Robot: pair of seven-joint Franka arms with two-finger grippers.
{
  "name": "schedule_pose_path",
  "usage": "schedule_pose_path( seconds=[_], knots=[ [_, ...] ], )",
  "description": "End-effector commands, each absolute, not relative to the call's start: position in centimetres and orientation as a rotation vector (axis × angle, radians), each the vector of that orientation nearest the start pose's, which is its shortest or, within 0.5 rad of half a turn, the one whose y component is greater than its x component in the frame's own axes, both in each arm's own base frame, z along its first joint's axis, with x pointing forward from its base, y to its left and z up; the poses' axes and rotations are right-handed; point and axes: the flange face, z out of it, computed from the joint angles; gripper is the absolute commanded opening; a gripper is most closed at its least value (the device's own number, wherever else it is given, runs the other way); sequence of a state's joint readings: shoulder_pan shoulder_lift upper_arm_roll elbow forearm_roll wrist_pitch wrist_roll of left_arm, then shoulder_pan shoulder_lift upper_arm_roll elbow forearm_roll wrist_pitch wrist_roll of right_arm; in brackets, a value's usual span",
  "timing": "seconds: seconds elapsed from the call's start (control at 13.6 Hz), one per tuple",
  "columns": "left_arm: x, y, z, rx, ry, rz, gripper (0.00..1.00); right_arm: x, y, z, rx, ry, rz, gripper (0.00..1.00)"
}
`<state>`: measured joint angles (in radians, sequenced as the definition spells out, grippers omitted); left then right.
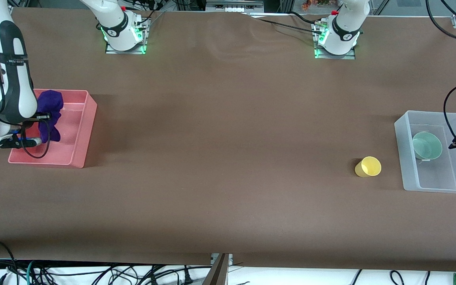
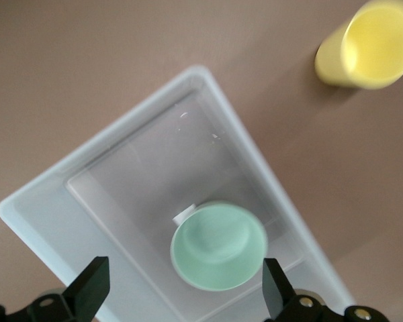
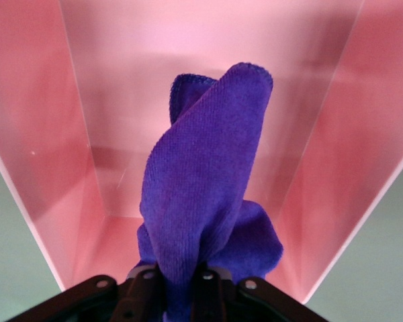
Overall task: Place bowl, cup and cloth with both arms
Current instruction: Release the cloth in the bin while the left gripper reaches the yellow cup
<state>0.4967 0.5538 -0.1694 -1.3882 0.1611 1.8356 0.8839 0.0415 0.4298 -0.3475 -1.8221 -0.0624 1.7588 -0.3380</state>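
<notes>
we've got the right pincer over the pink bin, clamped on the cloth; spread the fingers fully before lifting. left pincer gapes wide above the bowl in the clear bin. cup sits outside it on the counter.

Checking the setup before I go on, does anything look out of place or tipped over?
The yellow cup stands upright on the table, beside the clear bin rather than in it. The bowl sits upright inside that bin. The cloth hangs bunched over the pink bin.
</notes>
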Motion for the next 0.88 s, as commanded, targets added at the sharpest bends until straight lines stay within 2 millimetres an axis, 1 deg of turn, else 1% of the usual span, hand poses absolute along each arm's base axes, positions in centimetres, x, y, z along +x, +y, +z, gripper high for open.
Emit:
schedule_pose_path(
  seconds=[0.0,0.07,0.15,0.22,0.29,0.37,0.44,0.51,0.59,0.66,0.74,0.81],
  knots=[
    [67.4,19.8,37.2,-3.108,0.657,0.183,1.0,57.3,-16.9,32.8,-3.115,-0.072,0.696,1.0],
    [68.2,17.7,34.8,-3.144,0.589,0.217,1.0,58.0,-16.5,35.5,-3.118,-0.08,0.674,1.0],
    [68.9,15.9,33.4,-3.187,0.54,0.201,1.0,59.1,-15.7,38.7,-3.123,-0.099,0.659,1.0],
    [69.3,14.3,32.2,-3.211,0.539,0.179,1.0,60.0,-13.9,41.4,-3.115,-0.137,0.658,1.0],
    [69.4,12.7,30.0,-3.22,0.562,0.194,1.0,60.7,-12.1,44.6,-3.115,-0.179,0.63,1.0],
    [69.6,12.4,28.1,-3.227,0.545,0.18,1.0,61.0,-10.1,46.9,-3.106,-0.225,0.599,1.0],
    [69.5,11.8,25.9,-3.246,0.532,0.193,1.0,61.0,-8.4,49.0,-3.085,-0.246,0.531,1.0],
    [69.3,11.1,24.5,-3.273,0.517,0.176,0.97,60.9,-7.1,50.7,-3.065,-0.275,0.468,1.0],
    [68.8,10.7,23.2,-3.282,0.516,0.172,0.73,60.9,-4.9,52.5,-3.067,-0.337,0.422,1.0],
    [68.6,10.6,22.6,-3.281,0.539,0.177,0.42,60.3,-2.3,54.0,-3.055,-0.4,0.419,1.0],
    [68.1,10.5,22.0,-3.283,0.553,0.202,0.11,59.7,-0.9,55.3,-3.056,-0.371,0.409,1.0],
    [67.8,10.5,21.5,-3.285,0.56,0.218,0.0,59.2,0.4,56.5,-3.07,-0.305,0.375,1.0]
  ],
)
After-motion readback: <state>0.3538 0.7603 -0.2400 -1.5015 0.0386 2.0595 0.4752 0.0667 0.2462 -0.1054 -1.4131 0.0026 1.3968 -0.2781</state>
